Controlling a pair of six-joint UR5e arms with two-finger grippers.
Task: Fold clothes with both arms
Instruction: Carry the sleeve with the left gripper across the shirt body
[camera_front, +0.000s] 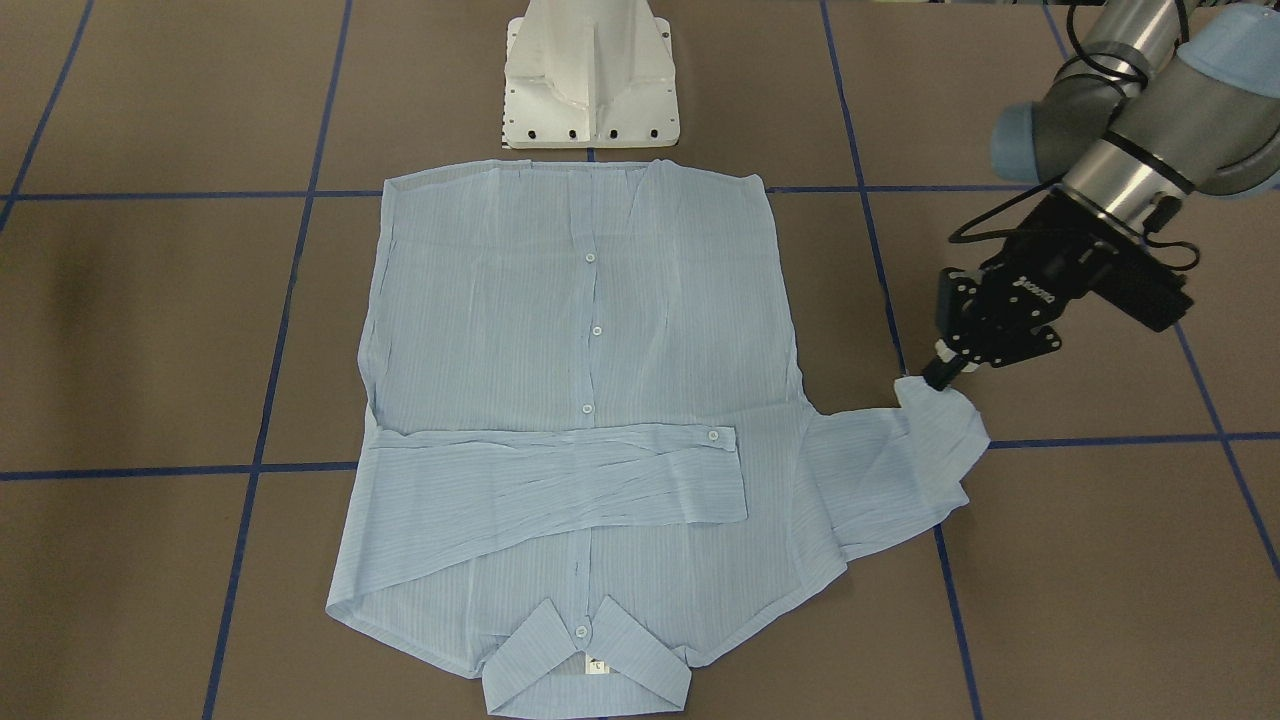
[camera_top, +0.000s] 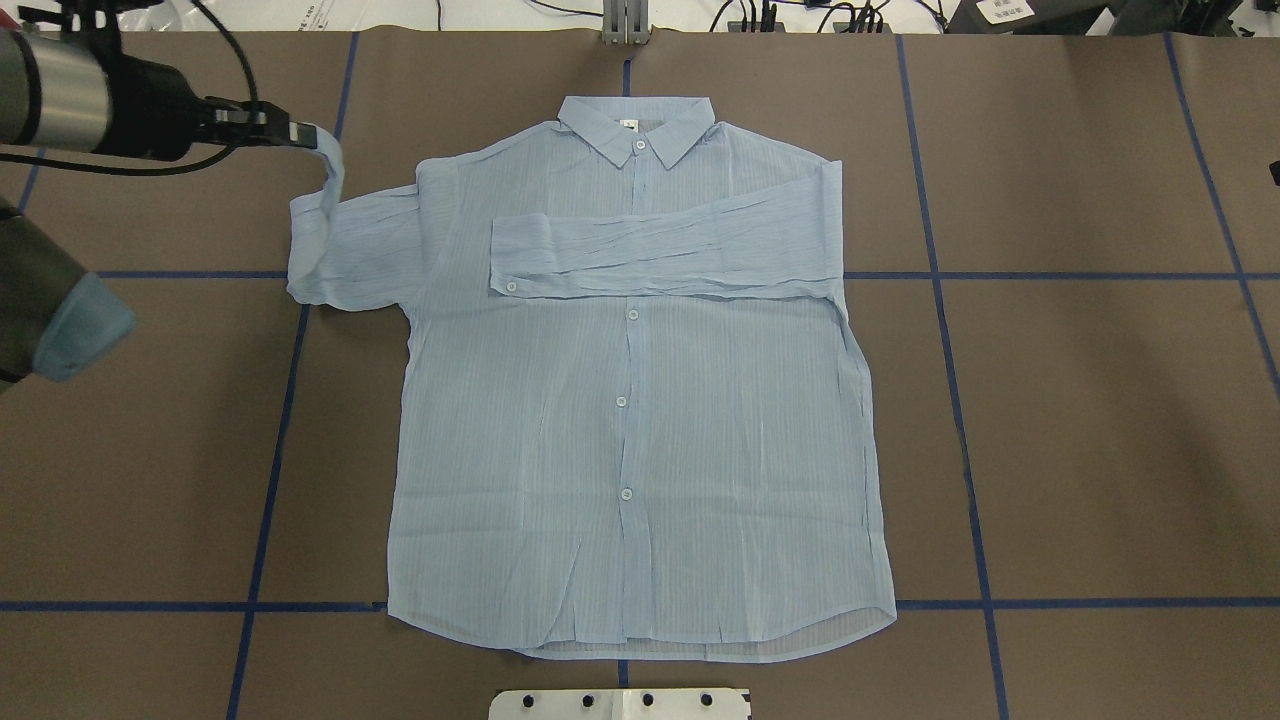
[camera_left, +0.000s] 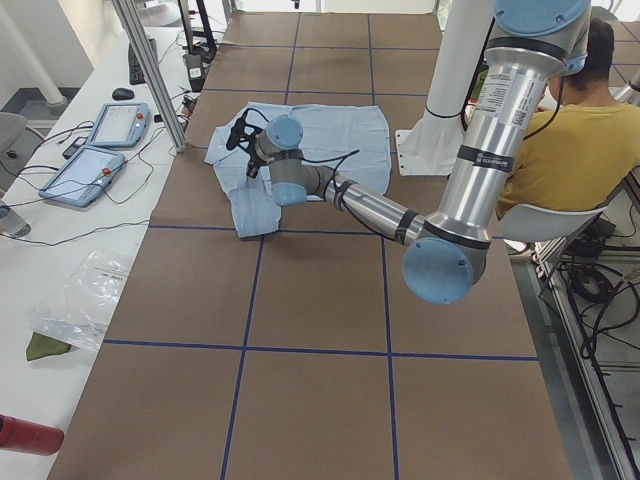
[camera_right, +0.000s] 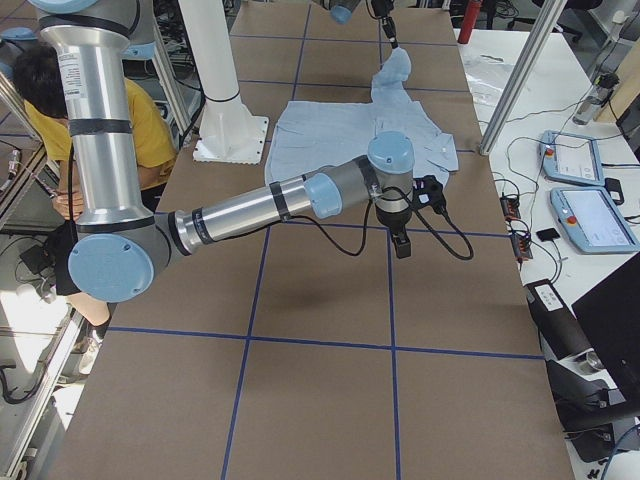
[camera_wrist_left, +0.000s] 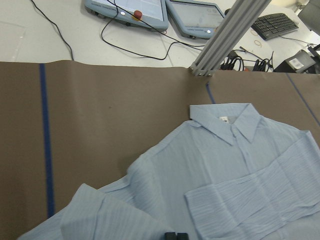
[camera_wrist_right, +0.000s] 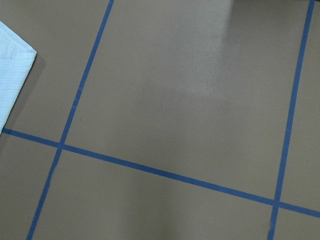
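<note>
My black left pincer is clamped on the cuff of the thin, light-blue striped button-up shirt, holding that sleeve up off the brown table with blue tape lines. The shirt lies front up at mid-table. Its long axis runs from the hem by my white pedestal base to the collar on the far side (other sleeve folded across the chest). Only the right-side view shows my right pincer, near the shirt's edge. I cannot tell its opening.
</note>
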